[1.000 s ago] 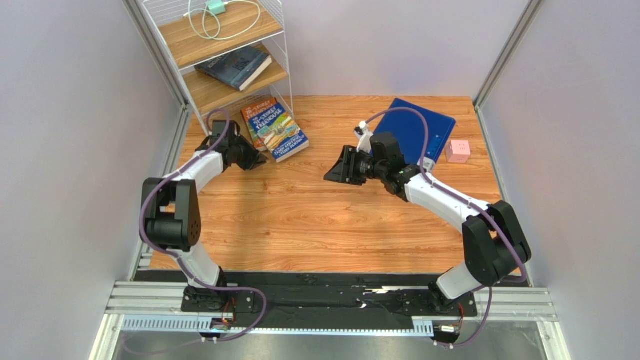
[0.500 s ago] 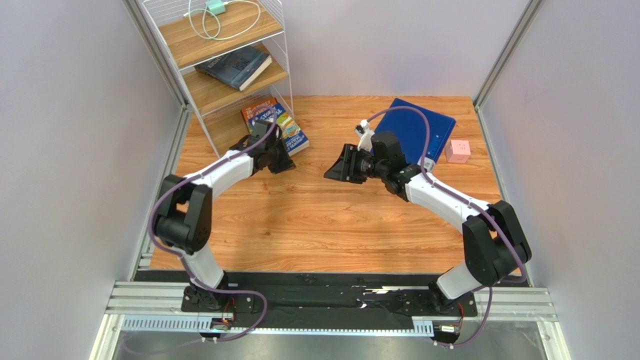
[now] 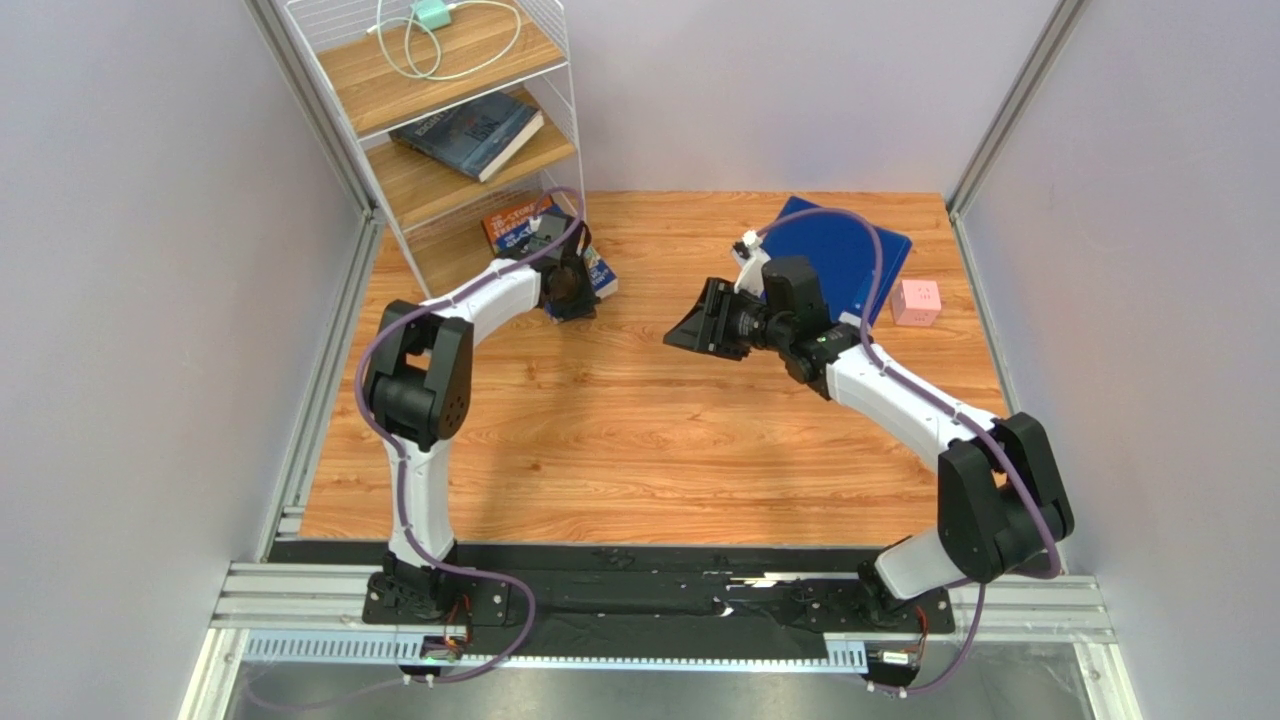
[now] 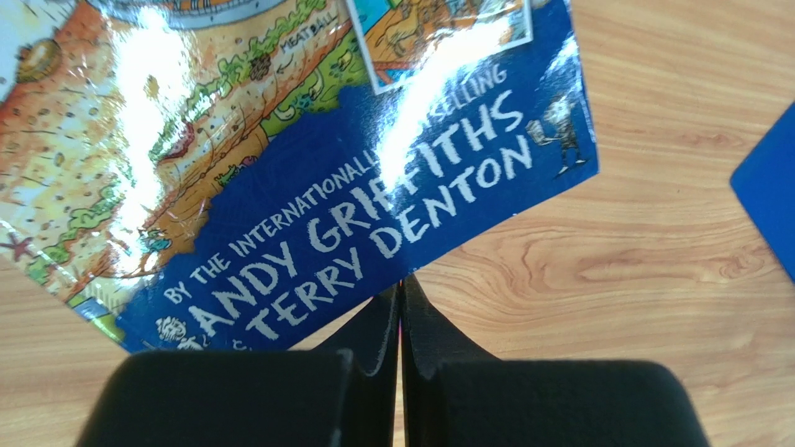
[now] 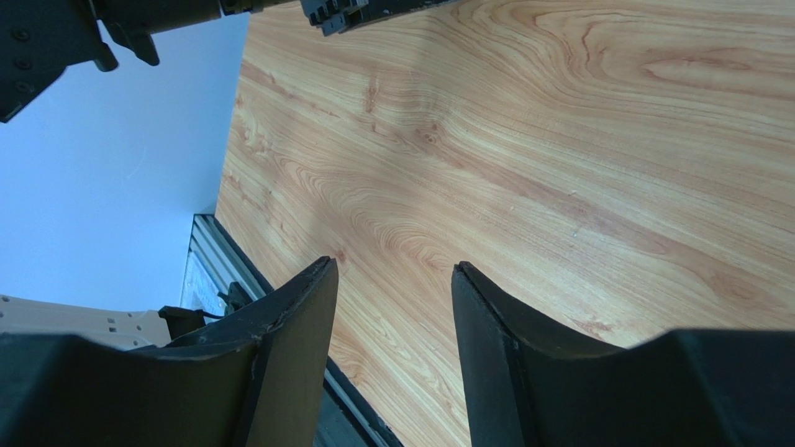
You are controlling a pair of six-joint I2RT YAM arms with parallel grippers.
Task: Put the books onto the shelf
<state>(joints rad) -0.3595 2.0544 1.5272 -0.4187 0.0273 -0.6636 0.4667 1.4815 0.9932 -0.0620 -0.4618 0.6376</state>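
My left gripper (image 4: 399, 287), fingers pressed flat together with nothing between them, points its tip at the lower edge of the blue Treehouse book (image 4: 317, 177), just below the authors' names. Whether it touches the glossy cover I cannot tell. That book lies flat on the table (image 3: 631, 435), overlapping an orange book (image 3: 513, 222), both at the foot of the shelf (image 3: 403, 183), a white wire rack with pale wooden boards standing in the far left corner. A dark book (image 3: 469, 132) lies flat on the middle board, and a mint-green plug (image 3: 431, 15) with a looped white cable sits on the top one.

My right gripper (image 5: 392, 270) hangs with its fingers partly apart and holds nothing. It is tilted over bare, warm-toned wood grain near the middle of the table, well apart from the books. Just behind its wrist a blue folder (image 3: 872, 248) lies flat toward the far right, with a small pink cube (image 3: 915, 302) beside it.

Pale lilac-grey walls (image 3: 135, 300) close in the table on three sides, and aluminium posts (image 3: 1004, 105) rise at the far corners. A black rail (image 3: 661, 593) on metal framing carries both arm bases along the near edge, purple cables trailing down each arm
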